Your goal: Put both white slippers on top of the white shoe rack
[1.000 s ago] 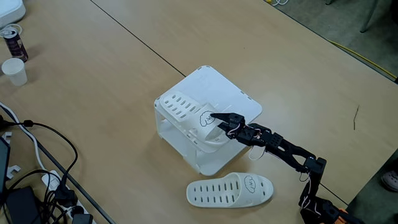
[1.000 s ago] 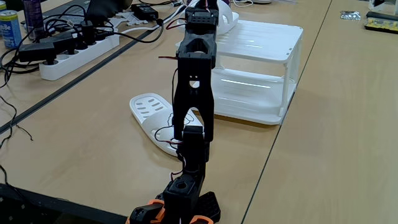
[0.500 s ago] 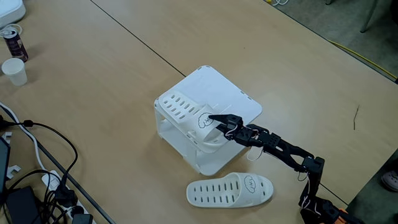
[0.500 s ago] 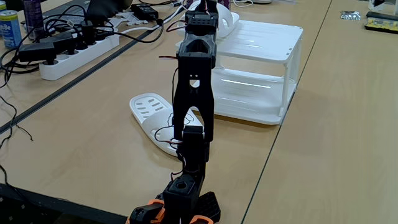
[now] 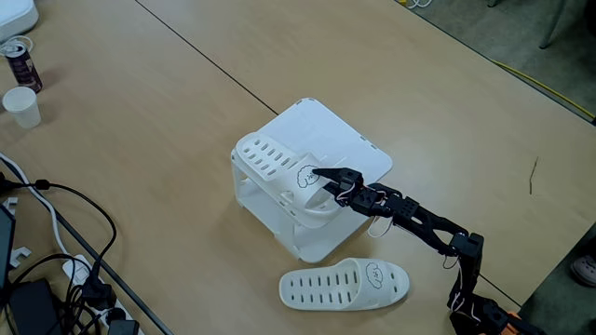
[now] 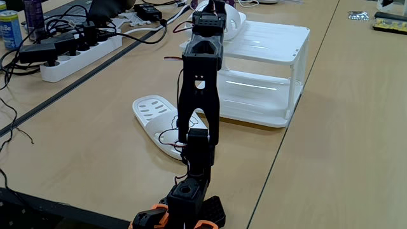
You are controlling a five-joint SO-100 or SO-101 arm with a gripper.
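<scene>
One white slipper [image 5: 270, 163] lies on the flat top of the white shoe rack [image 5: 331, 135], toe vents toward the left of that fixed view, and partly overhangs the rack's front edge. My gripper [image 5: 322, 181] is at its strap beside the cartoon drawing, jaws slightly apart, one finger above the strap and one in the heel. The second white slipper [image 5: 345, 284] lies flat on the table in front of the rack, near my arm's base. In the other fixed view my arm hides most of the rack-top slipper [image 6: 232, 16]; the rack [image 6: 267, 38] and the table slipper [image 6: 152, 114] show.
A white paper cup [image 5: 20, 105] and a drink can [image 5: 19, 60] stand at the far left. Black cables [image 5: 56, 270] and a power strip [image 6: 76, 51] crowd the left side. A dark seam [image 5: 196, 51] runs across the wooden table behind the rack.
The slipper is still on the rack top. The jaws are still at its strap, and the arm's elbow has shifted slightly back toward the rack.
</scene>
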